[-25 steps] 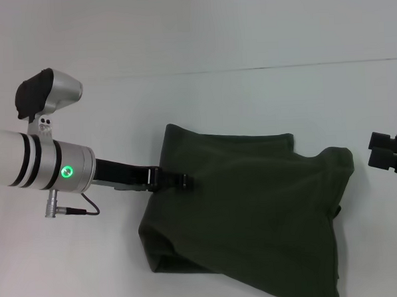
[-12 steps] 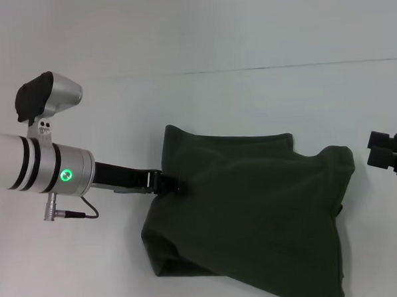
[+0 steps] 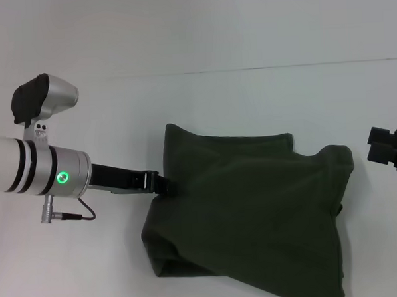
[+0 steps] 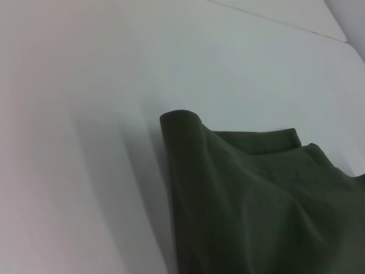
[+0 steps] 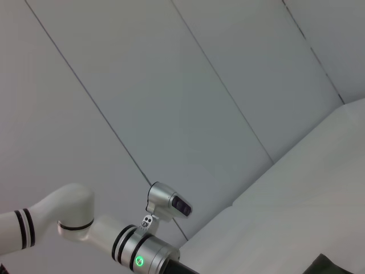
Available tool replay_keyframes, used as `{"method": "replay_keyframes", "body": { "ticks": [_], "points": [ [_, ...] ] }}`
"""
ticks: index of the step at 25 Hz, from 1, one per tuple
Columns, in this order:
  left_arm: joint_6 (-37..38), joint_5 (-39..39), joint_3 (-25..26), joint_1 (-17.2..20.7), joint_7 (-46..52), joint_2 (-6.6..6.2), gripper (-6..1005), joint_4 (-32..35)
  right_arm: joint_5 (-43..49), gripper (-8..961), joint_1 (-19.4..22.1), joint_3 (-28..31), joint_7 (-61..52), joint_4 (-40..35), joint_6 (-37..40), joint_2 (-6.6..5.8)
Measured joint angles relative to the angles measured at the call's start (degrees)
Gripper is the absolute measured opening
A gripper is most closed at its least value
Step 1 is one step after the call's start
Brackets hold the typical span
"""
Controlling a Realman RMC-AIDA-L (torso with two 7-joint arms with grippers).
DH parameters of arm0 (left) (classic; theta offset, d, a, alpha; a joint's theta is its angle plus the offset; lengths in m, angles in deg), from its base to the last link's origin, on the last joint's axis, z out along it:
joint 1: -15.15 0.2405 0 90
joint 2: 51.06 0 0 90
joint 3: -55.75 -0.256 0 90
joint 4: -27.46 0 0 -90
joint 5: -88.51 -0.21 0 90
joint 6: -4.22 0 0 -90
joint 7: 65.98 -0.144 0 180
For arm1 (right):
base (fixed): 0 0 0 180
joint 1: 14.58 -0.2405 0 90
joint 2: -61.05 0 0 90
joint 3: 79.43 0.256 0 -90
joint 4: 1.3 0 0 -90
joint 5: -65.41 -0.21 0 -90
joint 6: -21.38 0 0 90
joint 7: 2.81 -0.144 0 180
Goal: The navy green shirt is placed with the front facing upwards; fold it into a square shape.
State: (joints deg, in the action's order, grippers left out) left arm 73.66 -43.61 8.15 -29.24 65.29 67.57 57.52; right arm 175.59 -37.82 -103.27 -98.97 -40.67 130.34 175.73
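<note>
The navy green shirt (image 3: 248,212) lies in the lower centre and lower right of the head view, spread on the white bench (image 3: 112,273) as a rumpled, roughly rectangular heap. Its plain dark cloth faces up; no print or collar shows. Its upper left corner stands up in a rounded fold, its lower left edge bulges into a loose roll, and a raised lump sits at its upper right corner.

The left gripper (image 3: 164,184) reaches in from the left side of the frame at mid height, at the end of a silver arm with a green light on its wrist. Its dark tip touches the shirt's left edge just below the raised corner. Whether its fingers are spread or pinched on the cloth cannot be told, since the tip merges with the dark fabric.

In the left wrist view the shirt (image 4: 256,200) fills the lower right, its rounded corner fold rising off the pale bench (image 4: 85,171).

The right gripper (image 3: 388,148) sits at the right edge of the head view, apart from the shirt, with 2 dark blocks showing; how far it is spread cannot be told.
</note>
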Motion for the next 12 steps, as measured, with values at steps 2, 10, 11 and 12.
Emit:
{"method": "replay_keyframes", "body": {
  "ticks": [2,10,11,12],
  "points": [
    [0.0,0.1,0.0,0.1,-0.3,0.04,207,0.0,0.0,774,0.0,0.1,0.0,0.0,0.0,0.0],
    [-0.1,0.5,0.4,0.1,-1.3,0.1,162,0.0,-0.1,774,-0.5,0.1,-0.3,0.0,-0.2,0.0],
    [-0.1,0.5,0.6,0.1,-1.3,0.1,154,0.0,-0.2,774,-0.6,0.0,-0.3,0.0,-0.2,0.0],
    [-0.1,0.5,0.7,0.1,-1.3,0.1,146,0.1,-0.2,774,-0.7,0.0,-0.4,0.0,-0.3,0.0]
  ]
}}
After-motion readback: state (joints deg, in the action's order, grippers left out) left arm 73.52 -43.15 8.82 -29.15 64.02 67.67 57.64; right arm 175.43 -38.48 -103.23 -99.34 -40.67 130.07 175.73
